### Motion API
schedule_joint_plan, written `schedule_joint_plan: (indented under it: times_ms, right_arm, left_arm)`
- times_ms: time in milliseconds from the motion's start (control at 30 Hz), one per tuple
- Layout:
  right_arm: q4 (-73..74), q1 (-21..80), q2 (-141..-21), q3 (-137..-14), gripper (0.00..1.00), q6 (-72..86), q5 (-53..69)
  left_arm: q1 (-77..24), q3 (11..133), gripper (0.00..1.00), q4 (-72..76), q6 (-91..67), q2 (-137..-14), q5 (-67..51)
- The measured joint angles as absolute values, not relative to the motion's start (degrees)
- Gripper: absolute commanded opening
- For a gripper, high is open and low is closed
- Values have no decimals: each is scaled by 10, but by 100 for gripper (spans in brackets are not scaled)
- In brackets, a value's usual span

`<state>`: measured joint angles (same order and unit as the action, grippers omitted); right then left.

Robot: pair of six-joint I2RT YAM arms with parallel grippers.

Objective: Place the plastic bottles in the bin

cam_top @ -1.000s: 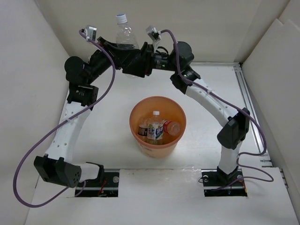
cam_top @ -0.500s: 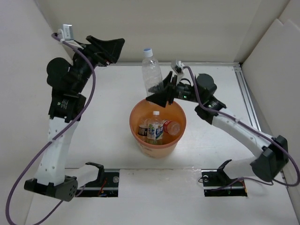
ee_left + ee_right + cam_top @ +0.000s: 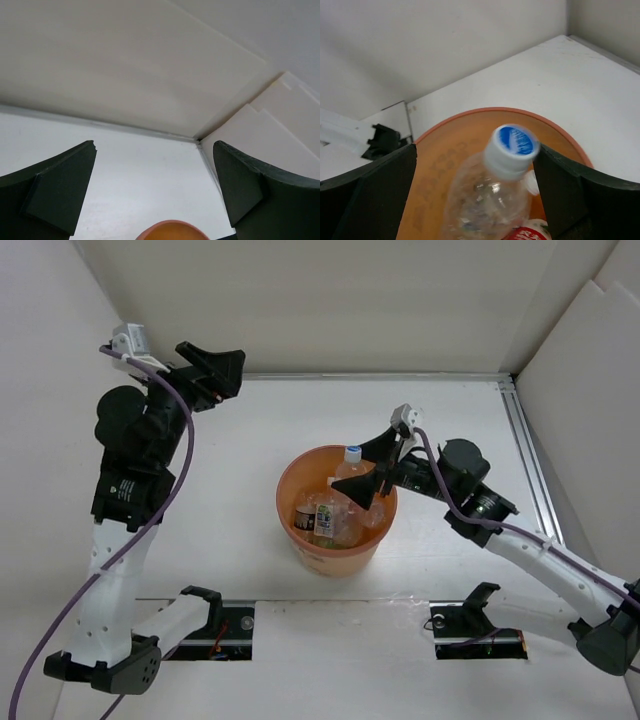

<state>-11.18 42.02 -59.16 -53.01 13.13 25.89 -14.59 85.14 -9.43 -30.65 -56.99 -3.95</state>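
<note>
The orange bin [image 3: 335, 555] stands mid-table; its rim shows in the right wrist view [image 3: 440, 160] and low in the left wrist view [image 3: 167, 234]. A clear plastic bottle [image 3: 346, 478] with a blue-white cap [image 3: 512, 145] hangs blurred, neck up, in the bin's mouth between the wide-apart fingers of my right gripper [image 3: 357, 472], which is open. Below it lie a blue-white labelled bottle [image 3: 325, 522] and a red-labelled one [image 3: 532, 234]. My left gripper [image 3: 232, 375] is raised at the back left, open and empty, its view [image 3: 154, 150] facing the back wall.
White walls close in the table at the back, left and right. A metal rail [image 3: 527, 450] runs along the right edge. Two black mount plates [image 3: 215, 625] [image 3: 480, 625] sit at the near edge. Purple cables [image 3: 160, 500] trail along both arms.
My right gripper carried the clear bottle from the back to over the bin and opened, so the bottle is dropping in. My left gripper let go and swung away to the back left.
</note>
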Motion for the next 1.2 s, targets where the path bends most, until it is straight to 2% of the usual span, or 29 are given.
schedule_joint_plan:
  times_ms: [133,300,600,833,967,1200]
  right_arm:
    - [-32,422,-575,-553,100,98,170]
    - [88,422,-562,-629,100,61,2]
    - [264,421,-473,-685,100,49,-238]
    - [409,413,-437,-721,100,74,-343]
    - [461,412,-406,-717,100,87,-365]
    - [487,412,-352,-711,100,93,-374]
  left_arm:
    - [-146,819,100,-131,-297,-576,-10]
    - [-146,756,100,-180,-281,-562,51]
    - [-146,655,100,-239,-259,-468,184]
    - [-146,568,100,-283,-286,-333,289]
    - [-146,562,100,-299,-300,-264,320]
    - [-145,573,100,-316,-308,-264,335]
